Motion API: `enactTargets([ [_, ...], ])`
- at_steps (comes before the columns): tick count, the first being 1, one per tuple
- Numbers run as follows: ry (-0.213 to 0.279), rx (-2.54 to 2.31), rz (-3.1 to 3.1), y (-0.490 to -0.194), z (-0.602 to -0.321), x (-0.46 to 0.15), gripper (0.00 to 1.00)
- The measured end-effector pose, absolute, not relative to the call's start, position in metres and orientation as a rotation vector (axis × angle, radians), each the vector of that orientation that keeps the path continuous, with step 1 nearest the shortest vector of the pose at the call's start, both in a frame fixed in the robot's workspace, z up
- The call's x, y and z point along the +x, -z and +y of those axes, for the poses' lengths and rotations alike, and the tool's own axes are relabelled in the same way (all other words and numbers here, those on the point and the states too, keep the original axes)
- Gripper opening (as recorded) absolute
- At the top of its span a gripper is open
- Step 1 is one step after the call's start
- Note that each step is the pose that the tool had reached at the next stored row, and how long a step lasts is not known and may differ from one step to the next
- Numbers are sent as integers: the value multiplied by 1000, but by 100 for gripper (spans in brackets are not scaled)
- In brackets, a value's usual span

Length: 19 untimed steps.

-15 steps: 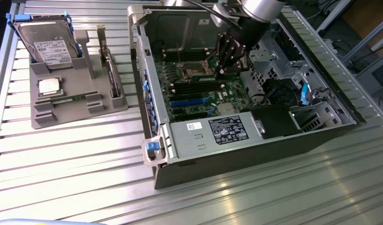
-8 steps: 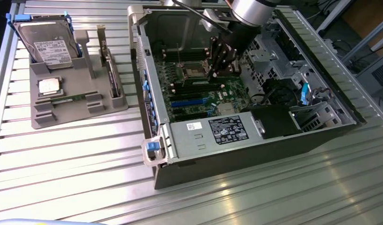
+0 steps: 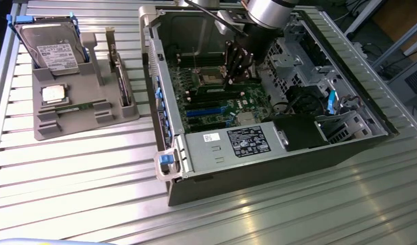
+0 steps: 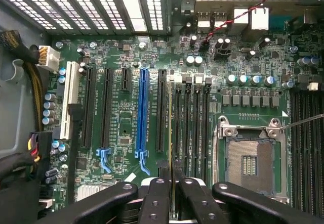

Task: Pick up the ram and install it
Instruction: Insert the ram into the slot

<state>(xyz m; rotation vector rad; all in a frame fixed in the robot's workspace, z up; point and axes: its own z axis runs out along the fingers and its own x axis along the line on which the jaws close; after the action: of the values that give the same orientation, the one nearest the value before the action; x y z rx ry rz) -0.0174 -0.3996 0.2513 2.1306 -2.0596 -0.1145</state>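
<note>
Here the gripper [image 4: 171, 196] is clamped on the ram [image 4: 171, 148], seen edge-on between its black fingers [image 4: 154, 201], held upright over the motherboard [image 4: 121, 57] just by the memory slots [image 4: 192, 118] beside the empty CPU socket [image 4: 248, 158]. In the exterior view the gripper [image 3: 237, 69] hangs inside the open PC case [image 3: 215, 158]. Farther off, on the exterior view's left, a grey tray [image 3: 72, 122] holds the second ram stick [image 3: 73, 107], a processor chip [image 3: 53, 94] and a hard drive [image 3: 53, 51].

One open grey computer case [image 3: 263, 168] lies on the slatted table, one grey parts holder [image 3: 72, 120] beside it. On that holder: one silver hard drive [image 3: 51, 51], one square silver processor chip [image 3: 53, 94] — and, I think, one thin green memory stick [image 3: 77, 107].
</note>
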Motion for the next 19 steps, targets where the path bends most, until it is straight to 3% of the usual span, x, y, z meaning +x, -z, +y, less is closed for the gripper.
enactTargets([
  [12,79,2111,-2046,-241,-392,-22,14],
  [19,85,2114,-2049,-241,-392,-22,14],
])
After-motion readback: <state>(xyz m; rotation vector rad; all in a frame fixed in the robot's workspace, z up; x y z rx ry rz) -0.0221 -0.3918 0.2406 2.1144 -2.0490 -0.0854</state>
